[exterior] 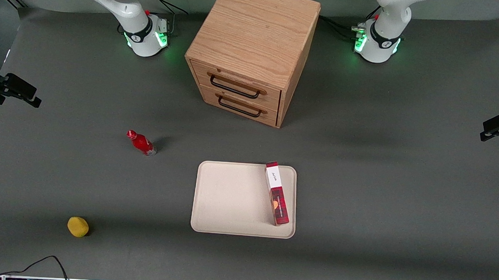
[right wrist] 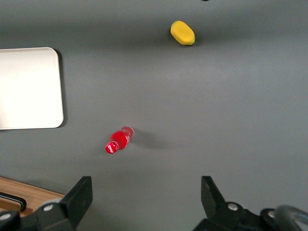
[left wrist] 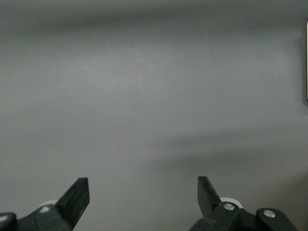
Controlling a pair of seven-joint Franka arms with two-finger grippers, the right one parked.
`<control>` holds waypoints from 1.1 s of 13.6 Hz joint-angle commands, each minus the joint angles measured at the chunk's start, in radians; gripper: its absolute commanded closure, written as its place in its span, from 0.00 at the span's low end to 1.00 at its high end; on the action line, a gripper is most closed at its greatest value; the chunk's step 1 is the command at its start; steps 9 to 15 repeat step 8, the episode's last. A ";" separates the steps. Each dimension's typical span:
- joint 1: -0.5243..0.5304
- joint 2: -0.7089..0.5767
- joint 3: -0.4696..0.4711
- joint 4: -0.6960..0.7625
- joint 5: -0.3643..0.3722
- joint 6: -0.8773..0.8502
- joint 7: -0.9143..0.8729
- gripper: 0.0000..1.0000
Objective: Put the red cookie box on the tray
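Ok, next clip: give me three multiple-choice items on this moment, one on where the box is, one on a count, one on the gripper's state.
1. Where is the red cookie box?
A. on the tray, along its edge toward the working arm's end
B. on top of the wooden cabinet
C. beside the yellow object

2. How many drawers does the cabinet show?
A. one
B. two
C. four

3. What is the gripper doing?
A. shut on the box
B. shut on the red bottle
C. open, over bare table, holding nothing

Key: 1 A, the box lies inside the tray's rim; 2 B, two handled fronts are stacked; 3 C, the wrist view shows spread fingers with only grey surface between.
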 commanded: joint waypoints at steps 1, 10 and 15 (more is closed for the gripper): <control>-0.054 -0.029 0.038 -0.021 0.034 0.012 0.017 0.00; -0.195 -0.024 0.156 -0.013 0.038 0.002 0.017 0.00; -0.195 -0.024 0.156 -0.013 0.038 0.002 0.017 0.00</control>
